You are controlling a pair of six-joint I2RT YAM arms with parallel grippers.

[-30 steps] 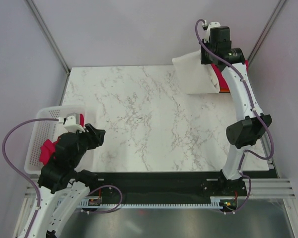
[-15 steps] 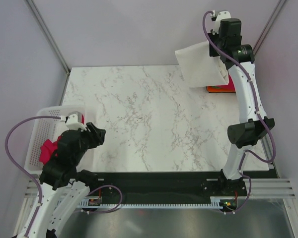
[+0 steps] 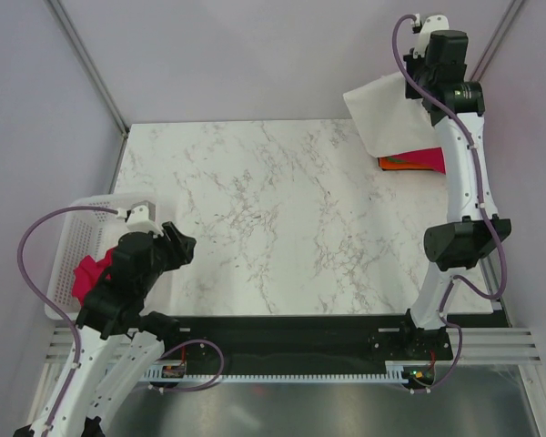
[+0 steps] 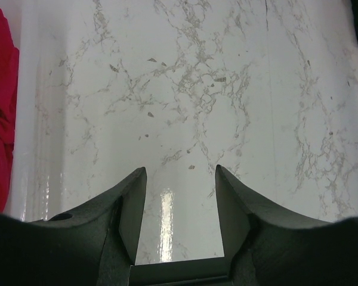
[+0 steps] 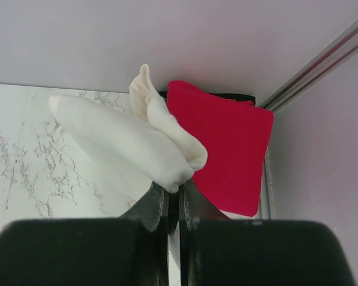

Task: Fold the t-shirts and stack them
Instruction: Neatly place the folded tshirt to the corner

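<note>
While the right gripper (image 5: 173, 199) hangs high over the far right corner of the marble table (image 3: 255, 218), we see its two fingers pressed together on a bunched fold of the white t-shirt (image 5: 122, 140). The shirt droops from that pinch in a loose, soft mass, and we can make out no print on the cloth that shows. Directly below it, in the far right corner, lies a folded magenta t-shirt (image 5: 227, 143), flat and roughly square. From the overhead view it rests on top of an orange t-shirt (image 3: 400, 165), whose edge peeks out along the near side. We cannot tell whether the hanging hem of the white shirt touches this stack or floats just above it. Well apart from all this, at the near left of the table, the left gripper (image 4: 180, 171) is held low over bare marble with its fingers partly open and nothing between them. Just beside that arm sits the white lattice basket (image 3: 82, 206), and inside it we see a crumpled magenta t-shirt (image 3: 86, 276), which also shows as a strip of colour at the left edge of the left wrist view.
</note>
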